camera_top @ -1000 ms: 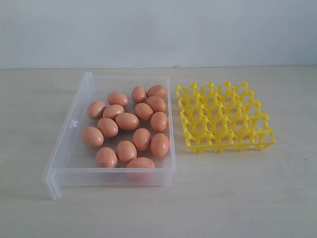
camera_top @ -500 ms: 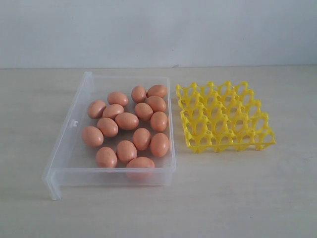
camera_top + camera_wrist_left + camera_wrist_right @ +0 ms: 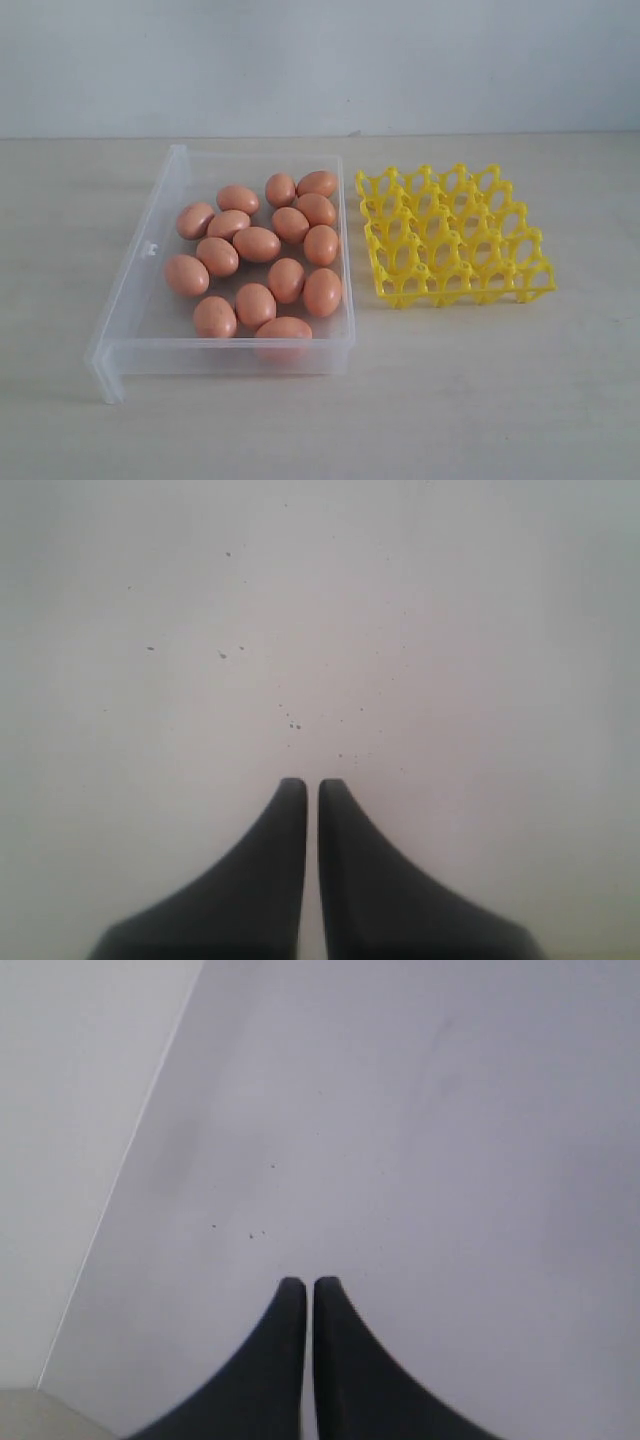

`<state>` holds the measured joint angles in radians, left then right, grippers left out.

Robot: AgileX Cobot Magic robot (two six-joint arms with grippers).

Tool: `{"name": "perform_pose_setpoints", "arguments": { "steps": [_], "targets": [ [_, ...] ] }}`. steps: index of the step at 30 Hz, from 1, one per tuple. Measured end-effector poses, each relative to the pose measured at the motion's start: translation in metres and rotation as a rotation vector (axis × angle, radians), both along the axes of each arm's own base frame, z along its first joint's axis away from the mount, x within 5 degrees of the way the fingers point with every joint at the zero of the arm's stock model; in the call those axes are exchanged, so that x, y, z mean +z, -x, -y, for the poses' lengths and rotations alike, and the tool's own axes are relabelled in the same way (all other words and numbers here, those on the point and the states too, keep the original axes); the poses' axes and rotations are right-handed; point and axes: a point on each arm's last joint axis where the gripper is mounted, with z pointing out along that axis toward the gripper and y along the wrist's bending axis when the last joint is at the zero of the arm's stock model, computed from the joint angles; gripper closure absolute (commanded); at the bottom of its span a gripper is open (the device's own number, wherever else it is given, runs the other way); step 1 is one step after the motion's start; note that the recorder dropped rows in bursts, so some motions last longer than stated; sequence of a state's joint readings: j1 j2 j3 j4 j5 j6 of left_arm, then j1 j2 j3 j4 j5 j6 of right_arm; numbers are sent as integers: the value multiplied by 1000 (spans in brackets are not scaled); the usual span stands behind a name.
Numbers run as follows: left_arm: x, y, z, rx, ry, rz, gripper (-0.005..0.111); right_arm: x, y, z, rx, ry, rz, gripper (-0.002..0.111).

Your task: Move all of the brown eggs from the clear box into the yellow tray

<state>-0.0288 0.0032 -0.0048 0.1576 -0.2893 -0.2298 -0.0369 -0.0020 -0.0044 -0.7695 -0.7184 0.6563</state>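
Several brown eggs [image 3: 257,244] lie loose in the clear box [image 3: 138,290] left of centre on the table in the exterior view. The yellow tray [image 3: 452,234] stands just right of the box, and all its cups hold nothing. Neither arm shows in the exterior view. In the left wrist view my left gripper [image 3: 312,785] is shut, with nothing between its dark fingers [image 3: 260,880], facing a pale plain surface. In the right wrist view my right gripper [image 3: 308,1285] is likewise shut on nothing, over a pale surface. No egg, box or tray shows in either wrist view.
The pale wooden table [image 3: 480,400] stretches in front of and beside the box and tray. A white wall [image 3: 320,60] rises behind. In the right wrist view an edge [image 3: 130,1160] runs diagonally between two pale surfaces.
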Motion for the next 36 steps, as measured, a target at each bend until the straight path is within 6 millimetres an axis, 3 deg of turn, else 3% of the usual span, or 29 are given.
{"name": "perform_pose_setpoints", "arguments": {
  "steps": [4,8,10,12,15,19,24,29,36],
  "targets": [
    [0,0,0,0,0,0,102,9,-14,11,-63,-151,-194,108],
    [0,0,0,0,0,0,102,13,-40,10,-11,-211,-362,108],
    [0,0,0,0,0,0,102,13,-51,5,60,-215,-398,108],
    [0,0,0,0,0,0,102,26,-49,-2,232,-281,-311,108],
    [0,0,0,0,0,0,102,46,-50,-5,290,-245,-226,108],
    [0,0,0,0,0,0,102,59,-88,-14,307,-81,-368,108],
    [0,0,0,0,0,0,102,49,-140,-20,366,31,-666,108],
    [0,0,0,0,0,0,102,25,-183,-30,397,158,-893,108],
    [0,0,0,0,0,0,102,12,-215,-81,364,416,-912,108]
  ]
}}
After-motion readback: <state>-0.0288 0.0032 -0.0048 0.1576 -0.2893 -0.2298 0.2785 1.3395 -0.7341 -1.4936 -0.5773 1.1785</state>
